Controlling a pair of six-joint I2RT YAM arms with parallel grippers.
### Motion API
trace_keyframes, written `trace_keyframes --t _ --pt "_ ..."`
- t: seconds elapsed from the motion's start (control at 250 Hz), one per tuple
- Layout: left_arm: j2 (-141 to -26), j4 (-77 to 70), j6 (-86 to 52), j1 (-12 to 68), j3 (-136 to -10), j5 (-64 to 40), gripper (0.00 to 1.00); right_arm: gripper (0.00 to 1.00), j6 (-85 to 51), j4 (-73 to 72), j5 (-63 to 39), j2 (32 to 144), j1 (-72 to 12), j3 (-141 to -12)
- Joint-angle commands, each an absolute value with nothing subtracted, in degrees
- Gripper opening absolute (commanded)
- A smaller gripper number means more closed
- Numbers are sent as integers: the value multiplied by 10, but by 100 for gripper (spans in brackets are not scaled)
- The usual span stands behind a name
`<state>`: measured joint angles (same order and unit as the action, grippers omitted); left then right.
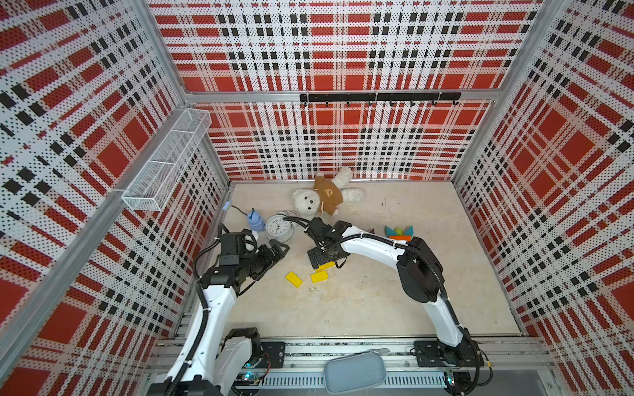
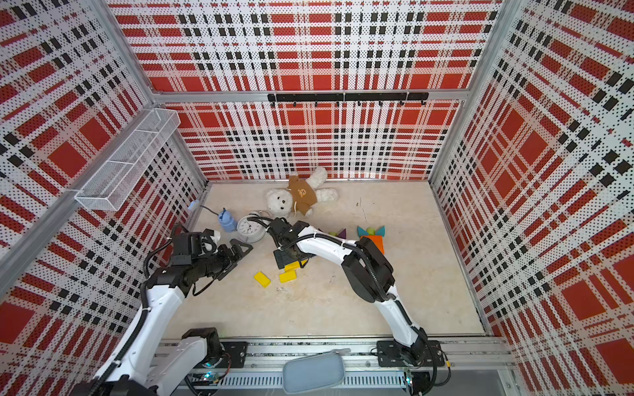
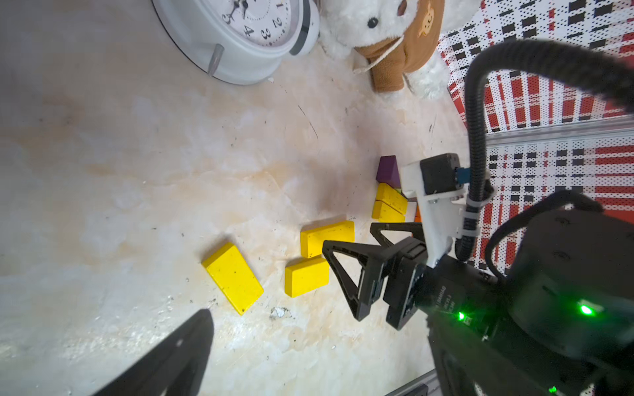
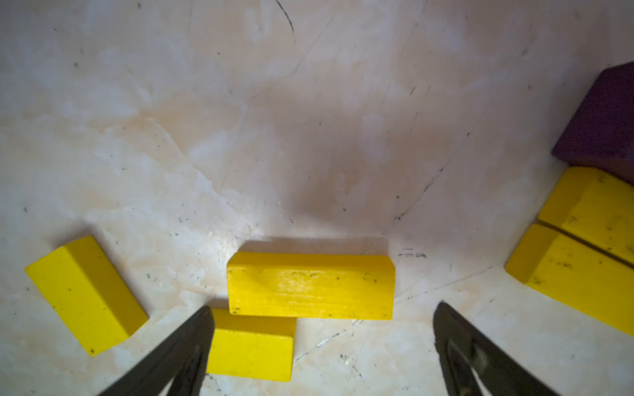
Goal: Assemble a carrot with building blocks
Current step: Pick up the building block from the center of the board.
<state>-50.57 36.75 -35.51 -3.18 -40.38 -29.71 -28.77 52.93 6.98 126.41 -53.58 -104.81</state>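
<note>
Yellow block [image 4: 310,286], just beneath spread right gripper [image 4: 322,307]

The flat rectangular blocks [image 4: 310,286] are bright yellow, the mottled worktop [image 4: 240,137] cream, the perforated walls [image 1: 343,51] red-black-white plaid.

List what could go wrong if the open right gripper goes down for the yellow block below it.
1. One finger of the right gripper hangs over a neighbouring yellow block right beside the target yellow block; it may land on that block or pinch both.
2. The left gripper sits close by, so the arms could clash.
</note>
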Motion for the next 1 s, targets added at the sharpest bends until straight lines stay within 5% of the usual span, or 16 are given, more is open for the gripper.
trace_keyframes --t 0.0,0.997 --pt "-485 379 -338 -35 -406 -294 100 100 -303 553 51 1277 -537 -1067" --pt "-495 320 -370 -37 -367 -387 99 96 -312 550 53 1326 -540 -1087"
